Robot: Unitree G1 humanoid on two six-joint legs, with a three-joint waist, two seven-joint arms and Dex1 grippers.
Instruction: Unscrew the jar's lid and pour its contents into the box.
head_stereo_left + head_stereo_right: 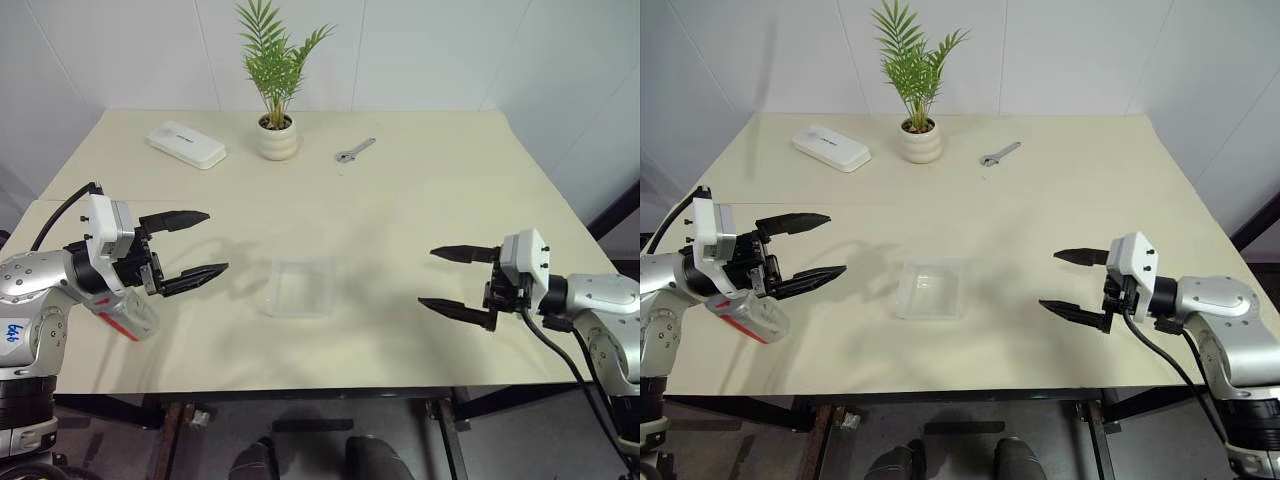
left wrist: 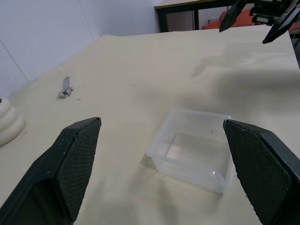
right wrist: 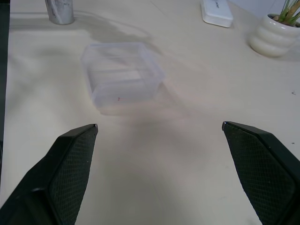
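Holding both arms over the near table edge, we keep our left gripper (image 1: 193, 245) and right gripper (image 1: 451, 282) spread wide and empty. Between them sits the clear box (image 1: 300, 286). The jar (image 1: 748, 316) lies beneath our left wrist. Farther off stands a plant pot (image 1: 277, 137).

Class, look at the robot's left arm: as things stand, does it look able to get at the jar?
Probably yes. The jar lies on the table just beneath the left gripper, whose jaws are open, with nothing between them.
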